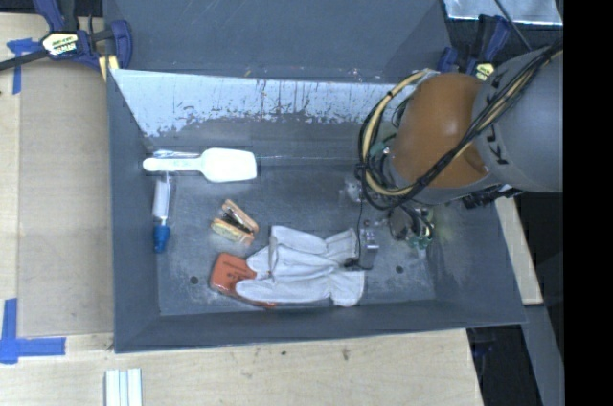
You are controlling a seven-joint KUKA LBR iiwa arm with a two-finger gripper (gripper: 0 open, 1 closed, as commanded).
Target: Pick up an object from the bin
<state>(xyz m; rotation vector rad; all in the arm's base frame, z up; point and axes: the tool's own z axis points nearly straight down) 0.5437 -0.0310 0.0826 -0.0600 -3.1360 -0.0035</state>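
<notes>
Tool (363, 248) sits low in the bin (287, 40), at the right end of the white glove (297, 268); touching it or just above it, unclear. Tool open or closed: cannot tell. Arm enters from the glove's right, wrist cover (436, 131) up-right of the glove, tool pointing down. Best approach: centre on the bunched fabric, descend straight, close on a fold, lift vertically. Orange piece (226, 272) under the glove's left end might drag along.

No lettering, label, brand or number can be read on anything.
</notes>
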